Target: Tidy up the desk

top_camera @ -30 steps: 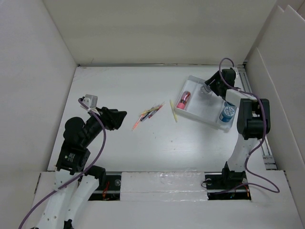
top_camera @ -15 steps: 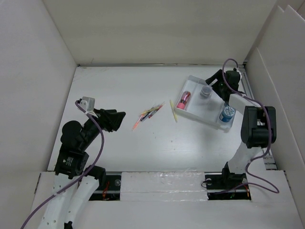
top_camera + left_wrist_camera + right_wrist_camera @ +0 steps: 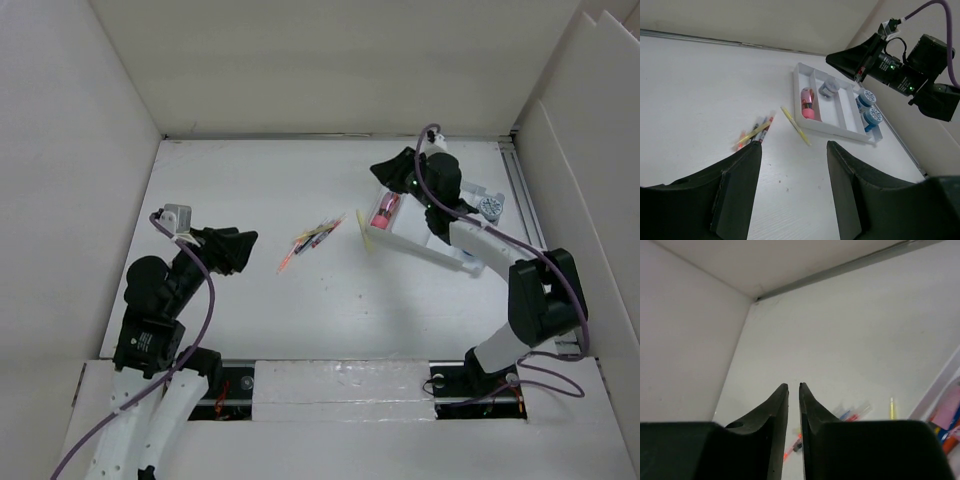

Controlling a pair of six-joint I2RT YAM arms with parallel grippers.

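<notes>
Several loose pens (image 3: 312, 239) lay diagonally on the desk (image 3: 250, 180), just right of the spread left gripper (image 3: 258, 243); the right gripper (image 3: 794, 387), pressed nearly together, hovered farther off.

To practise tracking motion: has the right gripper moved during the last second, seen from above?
Yes. The right gripper swung left, from over the right end of the white tray to its far left corner.

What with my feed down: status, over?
Left gripper open, empty. Right gripper shut, empty, raised near tray. Desk: pens loose, yellow pen beside tray. Nothing blocking.
</notes>
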